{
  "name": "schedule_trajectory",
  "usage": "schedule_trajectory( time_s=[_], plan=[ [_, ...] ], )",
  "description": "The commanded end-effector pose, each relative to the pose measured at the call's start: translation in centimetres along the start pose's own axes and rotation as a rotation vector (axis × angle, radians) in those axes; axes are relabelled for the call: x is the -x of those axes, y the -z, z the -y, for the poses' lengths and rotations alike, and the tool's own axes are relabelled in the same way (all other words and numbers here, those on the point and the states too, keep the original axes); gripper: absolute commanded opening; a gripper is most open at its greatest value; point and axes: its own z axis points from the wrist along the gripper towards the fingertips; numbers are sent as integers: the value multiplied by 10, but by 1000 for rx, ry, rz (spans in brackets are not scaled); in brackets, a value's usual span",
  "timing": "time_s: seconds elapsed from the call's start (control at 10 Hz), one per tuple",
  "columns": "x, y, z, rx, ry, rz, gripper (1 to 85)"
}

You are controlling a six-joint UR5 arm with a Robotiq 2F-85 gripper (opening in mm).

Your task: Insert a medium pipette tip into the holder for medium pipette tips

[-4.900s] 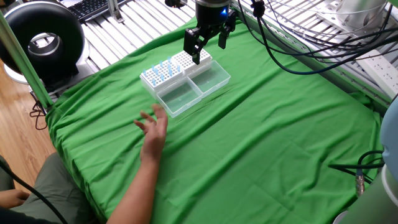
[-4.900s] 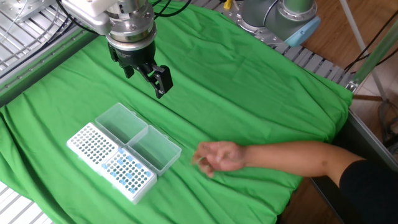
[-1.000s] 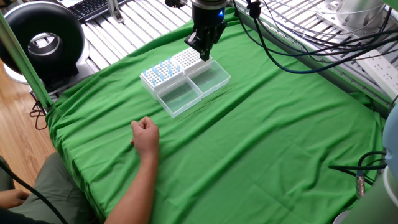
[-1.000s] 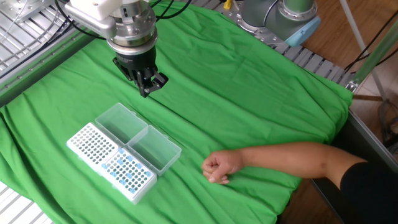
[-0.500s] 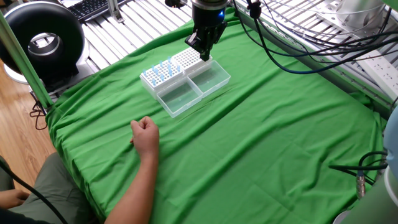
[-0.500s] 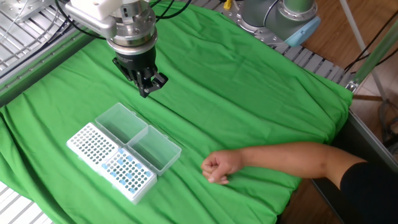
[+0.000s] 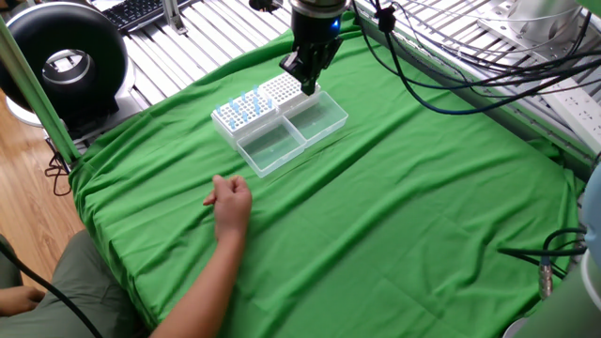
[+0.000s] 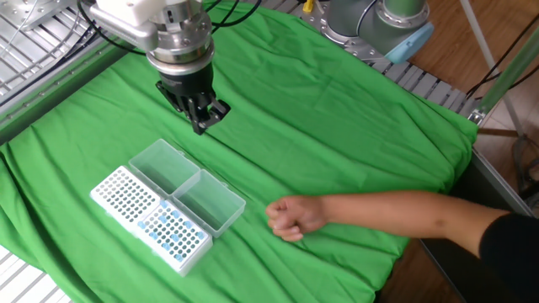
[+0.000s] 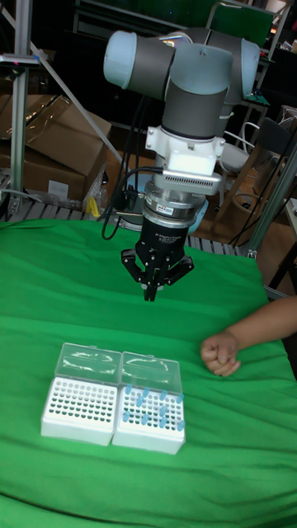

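The holder for medium pipette tips (image 7: 279,91) (image 8: 125,195) (image 9: 78,406) is the white block rack with a dense grid of empty holes. Its clear lid (image 8: 164,164) lies folded open beside it. My gripper (image 7: 305,83) (image 8: 202,124) (image 9: 151,293) hangs shut and points down. It is well above the cloth, just behind the open lids, and touches neither rack. There is no medium pipette tip between the fingertips.
A second white rack (image 7: 242,111) (image 8: 173,237) (image 9: 150,412) with several blue tips stands against the holder, its lid open. A person's fist (image 7: 230,202) (image 8: 290,217) (image 9: 221,353) rests on the green cloth (image 8: 337,109) near the racks. Cables hang behind the arm.
The gripper went from open to shut and has stayed almost still for the last second. The person's hand closed into a fist and has just slid a little closer to the racks.
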Motion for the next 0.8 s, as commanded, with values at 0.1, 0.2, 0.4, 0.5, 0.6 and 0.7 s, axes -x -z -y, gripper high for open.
schedule_trajectory(
  time_s=[0.1, 0.2, 0.4, 0.5, 0.6, 0.7],
  plan=[
    [27, -8, -5, -7, 33, 53, 143],
    [25, -9, -2, -13, 38, 49, 143],
    [15, -12, 1, -13, 85, 14, 217],
    [6, -13, -1, 0, 126, -20, 327],
    [3, -15, -2, 6, 153, -36, 370],
    [2, -17, -2, 7, 162, -43, 433]
  ],
)
